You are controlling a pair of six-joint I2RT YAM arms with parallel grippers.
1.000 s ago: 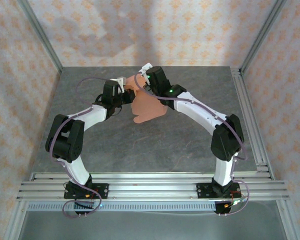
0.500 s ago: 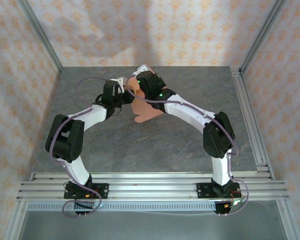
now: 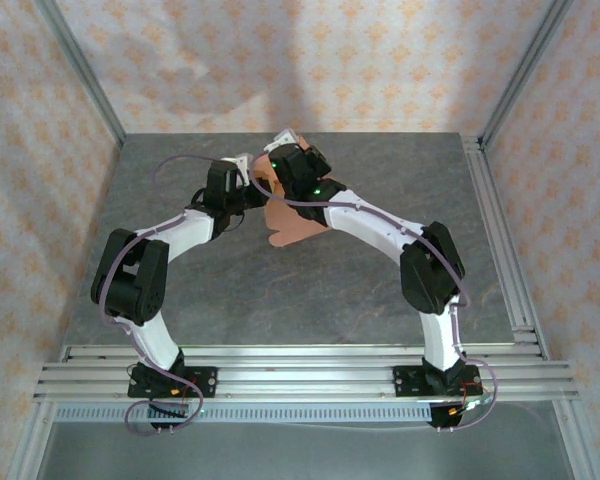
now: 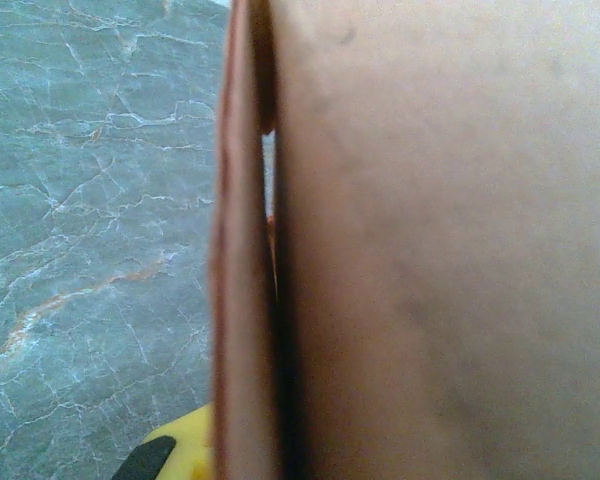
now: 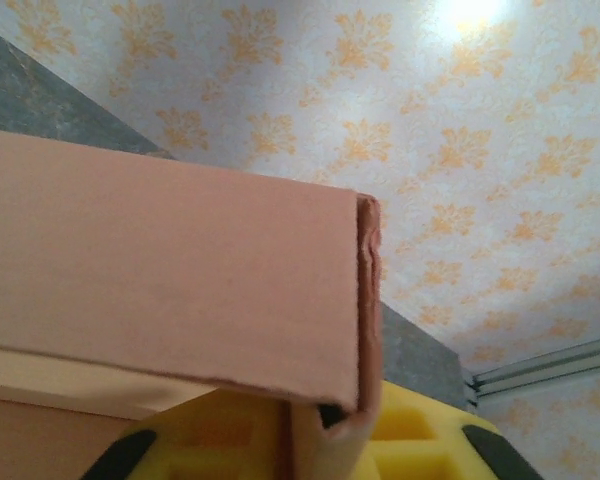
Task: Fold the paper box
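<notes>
Table (image 3: 280, 290) open near side; paper box (image 3: 292, 222) blocks far centre

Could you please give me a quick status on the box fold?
Right gripper apparently shut on paper box, partly folded. Left gripper gripping the card, jaws nearly shut. No obstruction seen.

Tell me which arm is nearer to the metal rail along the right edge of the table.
Right. The right arm bends its elbow close beside the rail. The left arm stands at the opposite side of the table, far from it.
</notes>
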